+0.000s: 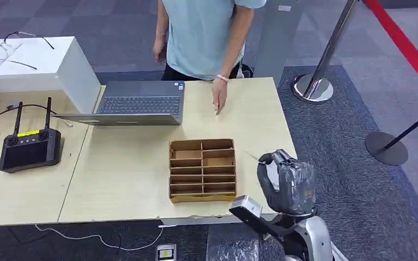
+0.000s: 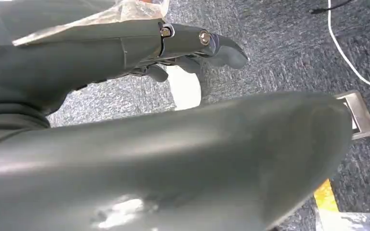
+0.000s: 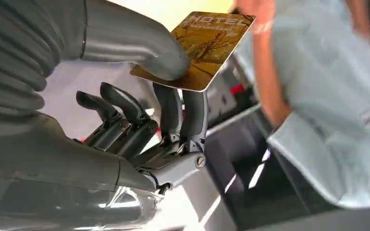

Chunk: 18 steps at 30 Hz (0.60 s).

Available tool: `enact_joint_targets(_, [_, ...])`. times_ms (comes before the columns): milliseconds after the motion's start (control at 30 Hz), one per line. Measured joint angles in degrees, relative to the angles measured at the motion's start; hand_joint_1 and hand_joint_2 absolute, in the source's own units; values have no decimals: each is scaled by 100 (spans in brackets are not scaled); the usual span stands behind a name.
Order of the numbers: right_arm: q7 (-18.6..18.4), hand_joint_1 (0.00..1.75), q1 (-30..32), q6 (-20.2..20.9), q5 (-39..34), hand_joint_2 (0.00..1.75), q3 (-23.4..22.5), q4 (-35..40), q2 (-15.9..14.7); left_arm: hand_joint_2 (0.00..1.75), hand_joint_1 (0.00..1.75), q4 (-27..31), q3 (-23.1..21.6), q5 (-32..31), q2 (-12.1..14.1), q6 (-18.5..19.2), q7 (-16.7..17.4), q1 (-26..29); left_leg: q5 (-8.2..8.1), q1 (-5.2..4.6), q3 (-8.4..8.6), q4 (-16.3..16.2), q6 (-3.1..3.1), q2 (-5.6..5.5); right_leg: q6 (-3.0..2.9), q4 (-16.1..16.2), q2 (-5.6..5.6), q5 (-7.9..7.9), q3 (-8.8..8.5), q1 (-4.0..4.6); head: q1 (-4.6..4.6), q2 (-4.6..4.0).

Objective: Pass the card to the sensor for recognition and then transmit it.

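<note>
Item, my right hand: raised at the near right corner of the tabletop, just right of the cardboard organizer. It holds the card, pinched between the thick thumb on the top face and the fingers beneath; the remaining fingers curl in below.

Item, card: gold-brown, printed with a tree motif and the word HOTEL along one edge. In the head view only a pale sliver shows at my fingertips, off the tabletop surface.

Item, my left hand: seen over grey carpet, fingers stretched out nearly straight from the palm. A white shape lies behind them; I cannot tell whether anything is held.

Item, cardboard organizer: brown, divided into two columns of shallow slots, lying flat near the front edge of the tabletop.

Item, laptop: grey, opened out, at the far side of the tabletop.

Item, person: light blue shirt, standing at the far edge; one hand rests fingertips-down on the tabletop, right of the laptop.

Item, black controller: two upright antennas, on the adjoining table to the left.

Item, eyeglasses: on a white box at far left.

Item, stanchion base: chrome, on the carpet to the right, with a red belt above.
</note>
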<state>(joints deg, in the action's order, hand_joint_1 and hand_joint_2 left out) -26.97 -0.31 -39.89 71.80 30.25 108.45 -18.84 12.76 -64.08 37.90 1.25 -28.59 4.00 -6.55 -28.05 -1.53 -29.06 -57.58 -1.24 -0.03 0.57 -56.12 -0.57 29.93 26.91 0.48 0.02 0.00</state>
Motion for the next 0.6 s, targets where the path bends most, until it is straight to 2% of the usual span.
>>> enact_joint_targets(300, [-114, 175, 2, 2, 227, 175, -513, -186, 68, 0, 0, 0, -79, -70, -22, 13, -2, -1, 0, 0, 1, -1, 0, 0, 0, 0, 0, 0, -1, 0, 0, 0])
enact_joint_targets(600, [-173, 175, 0, 2, 157, 175, -693, -324, 101, 0, 0, 0, -103, -81, -26, 13, -2, -2, 0, 0, 1, 0, 0, 0, 0, 0, 0, 0, 0, 0, 2, 0])
